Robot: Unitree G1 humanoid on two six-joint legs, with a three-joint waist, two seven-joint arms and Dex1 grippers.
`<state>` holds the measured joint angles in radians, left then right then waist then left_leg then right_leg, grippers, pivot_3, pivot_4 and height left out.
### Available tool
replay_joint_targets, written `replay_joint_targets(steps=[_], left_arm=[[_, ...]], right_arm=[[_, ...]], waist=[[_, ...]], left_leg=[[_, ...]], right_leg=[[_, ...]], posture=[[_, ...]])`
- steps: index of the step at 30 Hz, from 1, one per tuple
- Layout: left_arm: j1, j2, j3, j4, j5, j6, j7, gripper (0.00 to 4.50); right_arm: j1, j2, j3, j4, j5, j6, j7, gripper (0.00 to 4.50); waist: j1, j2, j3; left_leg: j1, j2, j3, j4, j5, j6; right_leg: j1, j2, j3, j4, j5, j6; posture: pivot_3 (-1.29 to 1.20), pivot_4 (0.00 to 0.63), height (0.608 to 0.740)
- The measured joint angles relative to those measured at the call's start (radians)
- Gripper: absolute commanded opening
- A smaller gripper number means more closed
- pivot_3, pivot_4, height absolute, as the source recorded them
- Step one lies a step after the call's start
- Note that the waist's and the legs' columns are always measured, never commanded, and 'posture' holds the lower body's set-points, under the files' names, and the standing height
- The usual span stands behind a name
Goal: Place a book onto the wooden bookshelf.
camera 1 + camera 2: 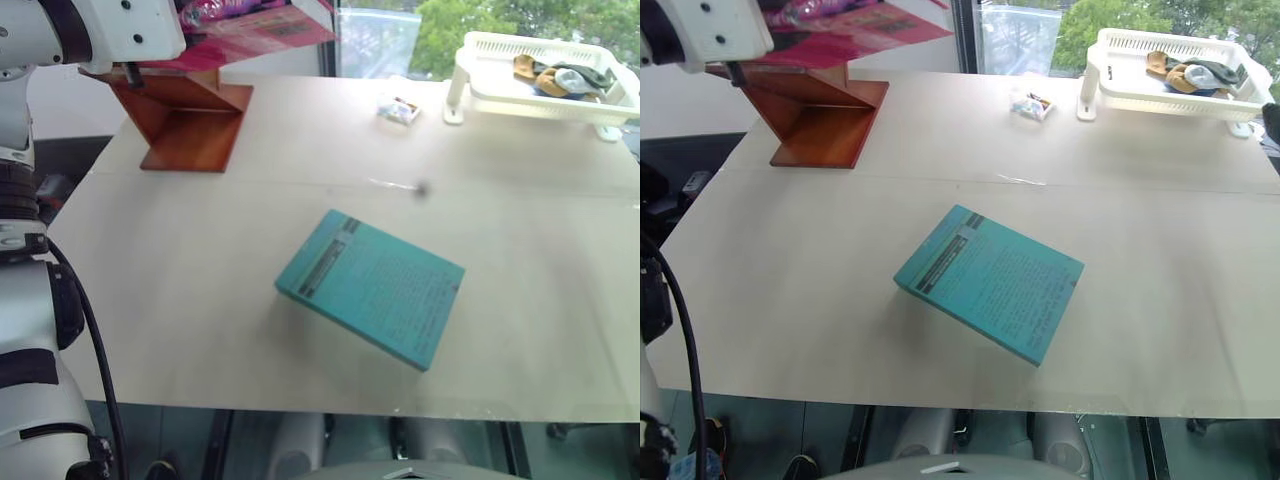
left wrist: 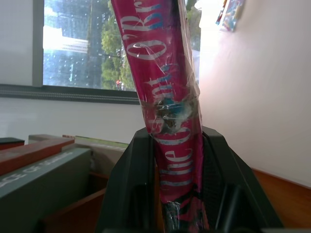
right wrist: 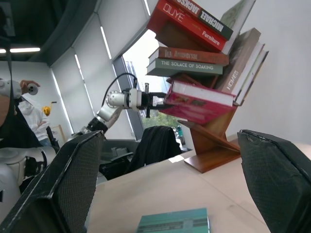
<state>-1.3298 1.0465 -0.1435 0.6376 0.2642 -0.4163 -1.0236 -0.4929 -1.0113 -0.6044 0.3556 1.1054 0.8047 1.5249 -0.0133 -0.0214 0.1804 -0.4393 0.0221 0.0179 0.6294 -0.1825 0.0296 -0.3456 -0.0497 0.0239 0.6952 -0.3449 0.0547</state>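
L gripper (image 2: 167,204) clamps the pink book (image 3: 197,104) at the wooden bookshelf (image 1: 185,120); R gripper (image 3: 170,189) wide open over beige table (image 1: 200,300) w/ teal book (image 1: 370,285), white basket rack (image 1: 545,75) by window (image 1: 1015,35).

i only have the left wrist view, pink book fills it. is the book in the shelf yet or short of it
observer: The right wrist view shows the book with its far end at the shelf. I cannot tell if it rests on a board or is still short of one.
operator: how is it lying
observer: Close to flat, slightly tilted, with the left hand gripping one end.
operator: right hand doing anything, and whats left on the table
observer: The right hand is open and holds nothing. A teal book lies flat in the middle of the table.
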Motion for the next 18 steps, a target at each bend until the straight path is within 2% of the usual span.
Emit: replay_joint_targets(steps=[4, 13, 16, 18], left_arm=[[-0.106, 0.058, -0.051, 0.162, 0.101, -0.084, 0.023, 0.75], [-0.2, 0.061, -0.176, 0.471, 0.3, -0.239, 0.179, 0.75], [-0.227, 0.047, -0.191, 0.533, 0.333, -0.265, 0.252, 0.75], [-0.231, 0.038, -0.21, 0.557, 0.352, -0.27, 0.291, 0.75]], right_arm=[[0.0, 0.0, 0.003, 0.001, -0.01, -0.003, 0.0, 4.5], [0.002, 0.017, 0.004, -0.003, -0.019, -0.007, -0.002, 4.5], [0.005, 0.018, 0.001, -0.008, -0.019, -0.009, -0.003, 4.5], [0.005, 0.022, 0.0, -0.008, -0.019, -0.01, -0.004, 4.5]], waist=[[-0.005, 0.002, 0.001], [-0.001, 0.002, 0.002], [0.0, 0.002, 0.001], [0.0, 0.002, 0.001]], left_leg=[[0.0, 0.0, 0.001, 0.0, 0.0, 0.0], [-0.002, 0.0, 0.001, 0.0, 0.0, 0.001], [-0.013, 0.0, 0.0, 0.004, 0.0, 0.001], [-0.014, 0.0, 0.0, 0.005, 0.0, 0.001]], right_leg=[[-0.001, 0.0, 0.001, 0.0, 0.0, 0.0], [-0.002, 0.0, 0.0, 0.001, 0.0, 0.0], [-0.013, 0.0, 0.0, 0.004, 0.0, 0.0], [-0.014, 0.0, 0.0, 0.005, 0.0, 0.0]], posture=[[0.0, 0.15, 0.74], [0.0, 0.15, 0.74], [0.0, 0.15, 0.74], [0.0, 0.15, 0.74]])
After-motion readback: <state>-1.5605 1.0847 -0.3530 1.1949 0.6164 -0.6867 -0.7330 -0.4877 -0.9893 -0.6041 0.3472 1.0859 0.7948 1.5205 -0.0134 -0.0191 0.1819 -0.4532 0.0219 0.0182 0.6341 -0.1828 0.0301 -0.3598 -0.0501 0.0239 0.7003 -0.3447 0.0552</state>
